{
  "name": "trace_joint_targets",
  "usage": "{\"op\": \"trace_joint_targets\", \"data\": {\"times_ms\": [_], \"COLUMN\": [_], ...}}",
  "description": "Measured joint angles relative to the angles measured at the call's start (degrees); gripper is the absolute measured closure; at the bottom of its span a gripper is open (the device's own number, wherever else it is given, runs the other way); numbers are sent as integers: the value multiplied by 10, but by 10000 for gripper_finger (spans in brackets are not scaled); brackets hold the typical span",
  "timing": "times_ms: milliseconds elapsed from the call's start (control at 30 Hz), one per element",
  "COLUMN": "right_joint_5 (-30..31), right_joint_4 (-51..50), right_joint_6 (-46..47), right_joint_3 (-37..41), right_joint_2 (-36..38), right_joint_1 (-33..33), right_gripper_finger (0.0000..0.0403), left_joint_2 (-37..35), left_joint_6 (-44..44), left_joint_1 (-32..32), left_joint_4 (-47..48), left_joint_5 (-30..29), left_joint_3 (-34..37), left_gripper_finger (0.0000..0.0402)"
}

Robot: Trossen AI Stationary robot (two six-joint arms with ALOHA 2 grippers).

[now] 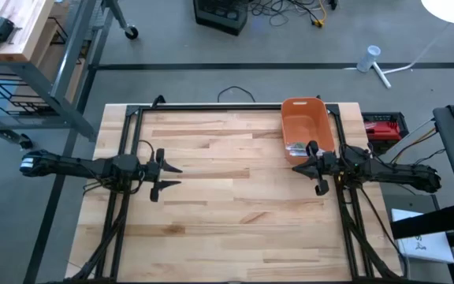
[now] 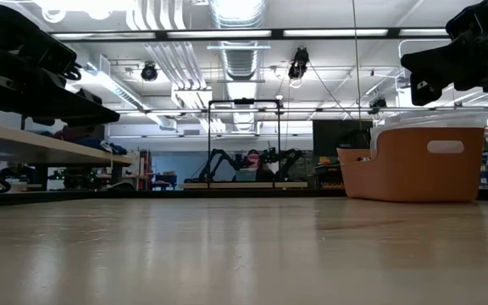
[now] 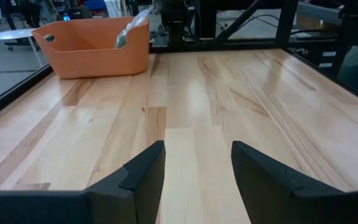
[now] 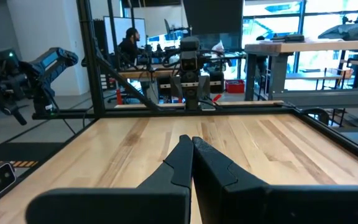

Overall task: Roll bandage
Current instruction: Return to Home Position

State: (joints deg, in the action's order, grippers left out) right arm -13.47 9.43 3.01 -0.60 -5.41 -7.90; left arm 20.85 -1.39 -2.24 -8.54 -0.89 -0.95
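1. While both arms hang over the table [image 1: 227,213], you have the left claw [image 1: 180,177] partly open. Nothing sits between its fingers [image 3: 143,171], and only bare wood shows through the gap.
2. Your right claw [image 1: 296,169] is pressed fully closed. Its two fingers [image 4: 179,158] meet tip to tip and it grips nothing.
3. You have the two claws pointing at each other across the middle of the table, well apart, with plain boards between them.
4. Just beside the right claw, on its flank toward the table's back rail, stands the orange bin [image 1: 302,103]. In the low view, that claw hangs higher than the bin's rim.
5. You will find the zip bag [image 1: 296,147] inside the bin, at the end nearest the right claw. From the left claw it lies well ahead and off to one side, with a corner poking up over the rim. You cannot make out the bandage inside it.
6. Far ahead of the right claw, past the table's edge, a person [image 4: 130,38] sits at a bench in the room.
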Motion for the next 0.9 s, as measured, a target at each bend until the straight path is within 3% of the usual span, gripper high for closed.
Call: {"op": "trace_joint_targets", "data": {"times_ms": [600,900], "right_joint_5": [0,0], "right_joint_4": [0,0], "right_joint_6": [0,0], "right_joint_3": [0,0], "right_joint_2": [0,0], "right_joint_1": [0,0], "right_gripper_finger": [401,401], "left_joint_2": [23,30], "left_joint_6": [0,0], "left_joint_1": [0,0], "left_joint_4": [0,0], "left_joint_5": [0,0], "left_joint_3": [0,0], "left_gripper_finger": [260,255]}}
